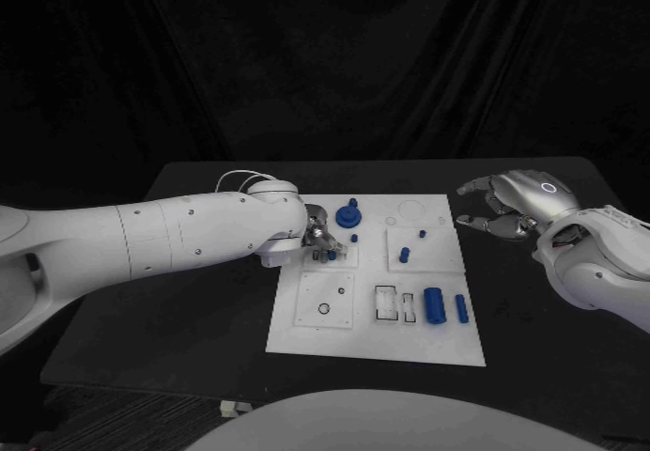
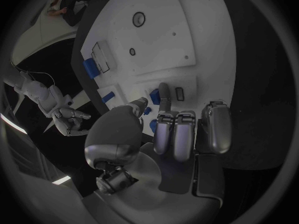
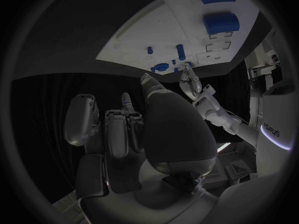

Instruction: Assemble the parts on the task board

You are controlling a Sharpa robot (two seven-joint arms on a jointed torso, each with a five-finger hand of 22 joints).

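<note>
on the task board (image 1: 420, 343): two blue cylinders (image 1: 435, 304) | left hand (image 1: 319, 237) grip unclear | right hand (image 1: 512, 207) loosely spread, empty

You cannot tell whether the left hand (image 1: 319, 235) grips the small blue part (image 1: 333, 254) beneath it; its fingertips hide that contact.

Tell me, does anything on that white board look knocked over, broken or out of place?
Nothing stands out. The task board lies flat on the table, and the two blue cylinders lie side by side near its recesses. No damage is visible.
</note>
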